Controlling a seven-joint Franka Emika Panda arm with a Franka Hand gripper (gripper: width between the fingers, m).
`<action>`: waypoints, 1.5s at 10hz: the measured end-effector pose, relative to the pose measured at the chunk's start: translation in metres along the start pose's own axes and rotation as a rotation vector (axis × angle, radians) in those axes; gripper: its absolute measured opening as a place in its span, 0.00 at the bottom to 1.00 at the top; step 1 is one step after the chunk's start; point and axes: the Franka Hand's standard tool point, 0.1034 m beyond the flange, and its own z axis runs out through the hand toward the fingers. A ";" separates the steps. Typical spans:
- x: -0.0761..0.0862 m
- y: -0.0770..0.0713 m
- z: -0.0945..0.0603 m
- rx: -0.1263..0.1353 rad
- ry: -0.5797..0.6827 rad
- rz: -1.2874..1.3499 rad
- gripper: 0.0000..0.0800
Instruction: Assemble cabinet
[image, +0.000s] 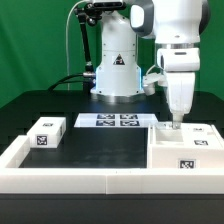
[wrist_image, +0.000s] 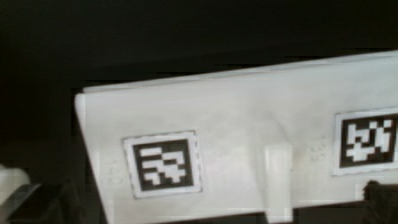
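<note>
The white cabinet body (image: 186, 152) sits at the exterior view's right, with a tag on its front face. Directly above its back part hangs my gripper (image: 177, 121), pointing straight down, fingertips close over the white parts. In the wrist view a white cabinet panel (wrist_image: 249, 110) with two square tags takes up the lower right of the picture, and a raised white rib (wrist_image: 279, 182) runs between them. My gripper (wrist_image: 205, 206) stands open over it, its dark fingers (wrist_image: 379, 200) showing only at the picture's edges, nothing held. A smaller white block (image: 45, 133) with tags lies at the exterior view's left.
The marker board (image: 115, 121) lies flat in the middle, in front of the arm's base (image: 115, 75). A low white rim (image: 80, 176) edges the table at the front and left. Black tabletop lies between the small block and the cabinet body.
</note>
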 end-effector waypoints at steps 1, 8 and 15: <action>-0.002 0.000 0.000 0.001 0.000 0.004 1.00; -0.005 -0.005 0.009 0.021 -0.002 0.012 0.47; -0.005 -0.005 0.009 0.022 -0.002 0.013 0.08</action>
